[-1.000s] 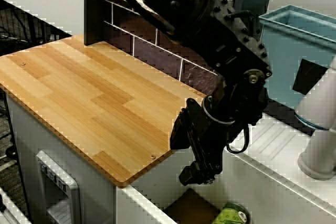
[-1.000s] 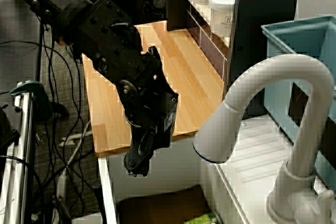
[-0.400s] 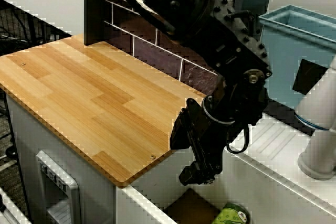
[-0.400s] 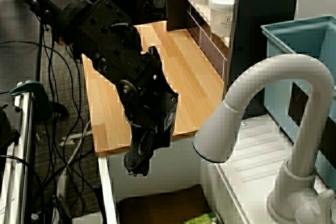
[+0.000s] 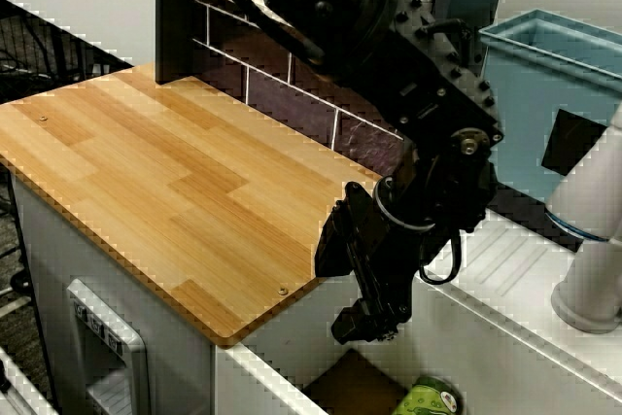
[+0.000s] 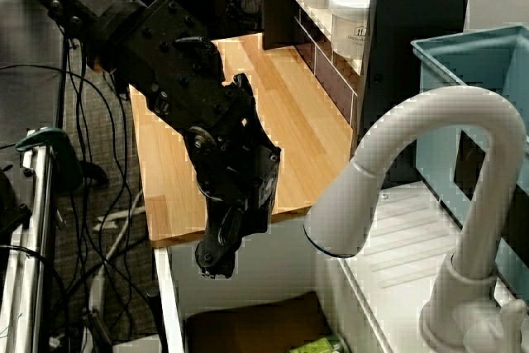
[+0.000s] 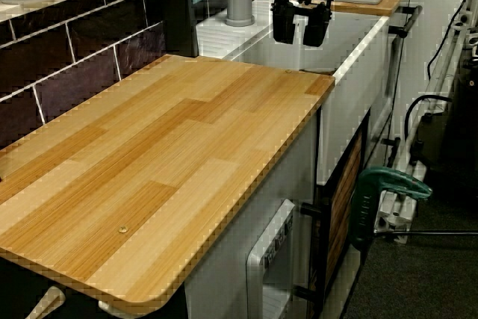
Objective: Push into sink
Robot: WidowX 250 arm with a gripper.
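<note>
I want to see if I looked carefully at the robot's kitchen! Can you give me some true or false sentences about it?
1. A green can lies inside the sink. True.
2. The gripper holds the can in its jaws. False: the jaws stand apart with nothing between them, up above the sink.
3. The wooden counter has toys piled on it. False: nothing lies on it.
4. The faucet is white. True.
5. The blue bin sits down inside the sink. False: it stands behind the sink's ribbed rim.
</note>
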